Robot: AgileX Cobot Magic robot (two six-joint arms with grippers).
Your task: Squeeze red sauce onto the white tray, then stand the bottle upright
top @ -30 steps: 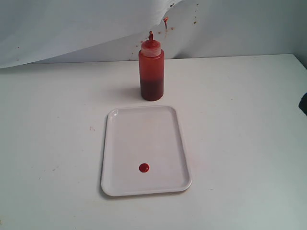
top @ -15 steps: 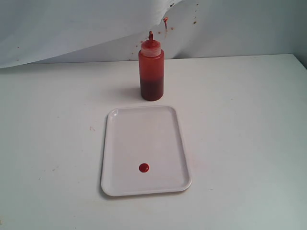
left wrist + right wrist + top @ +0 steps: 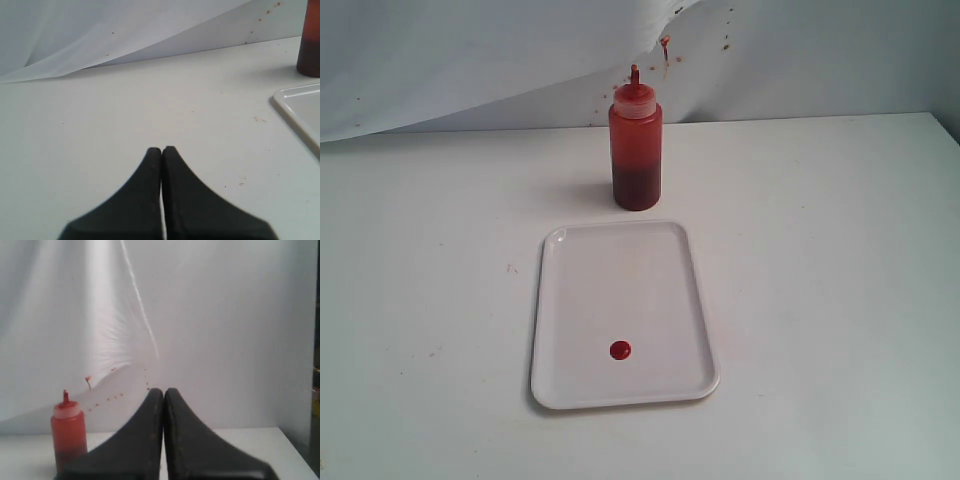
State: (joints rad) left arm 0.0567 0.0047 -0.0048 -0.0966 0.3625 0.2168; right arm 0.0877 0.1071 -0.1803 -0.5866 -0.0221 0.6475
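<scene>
Exterior view, bottle point(image 3: 636, 145) upright on table point(image 3: 820, 250) just behind white tray point(image 3: 620, 280), red sauce point(image 3: 620, 350) blob toward tray's near end, left wrist view, left fingers point(image 3: 145, 195) pressed together, empty, low over table, right wrist view, right fingers point(image 3: 192, 440) pressed together, empty, level, facing backdrop point(image 3: 225, 340)

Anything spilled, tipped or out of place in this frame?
Only reddish specks on the backdrop behind the bottle look stray. The bottle stands upright, and the sauce is one neat blob on the tray.

- white table point(image 3: 820, 250), matte, carrying a few faint brownish marks point(image 3: 510, 268) on its left half
- white backdrop sheet point(image 3: 470, 60) hanging behind the table, creased diagonally, dotted with small reddish-brown specks point(image 3: 726, 43)
</scene>
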